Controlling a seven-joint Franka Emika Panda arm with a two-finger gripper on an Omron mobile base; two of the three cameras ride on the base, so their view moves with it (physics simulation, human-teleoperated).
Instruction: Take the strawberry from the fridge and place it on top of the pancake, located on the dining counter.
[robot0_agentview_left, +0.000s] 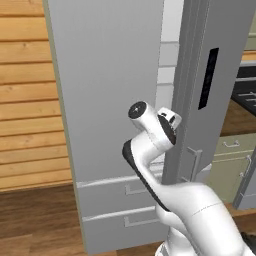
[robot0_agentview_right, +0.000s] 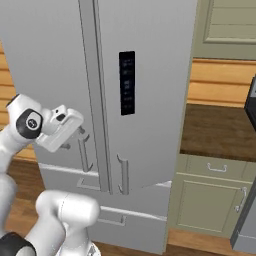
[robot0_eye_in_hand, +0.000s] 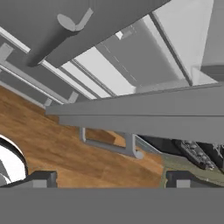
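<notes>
**Fridge ajar, berry not yet in hand**

Strawberry: we cannot find it; presumably inside the fridge (robot0_agentview_left: 115, 100). Right door swung partly open, white shelves showing in the gap. Gripper (robot0_eye_in_hand: 111, 178) spread wide, empty, beside the door handles (robot0_agentview_right: 84, 150). Picking and placing remain.

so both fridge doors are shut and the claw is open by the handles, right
Not quite. The claw is open by the handles, but the fridge is not fully shut: its doors stand ajar. The left base view shows a gap between them with white inner shelves behind, and the hand view looks in past a door edge.
</notes>
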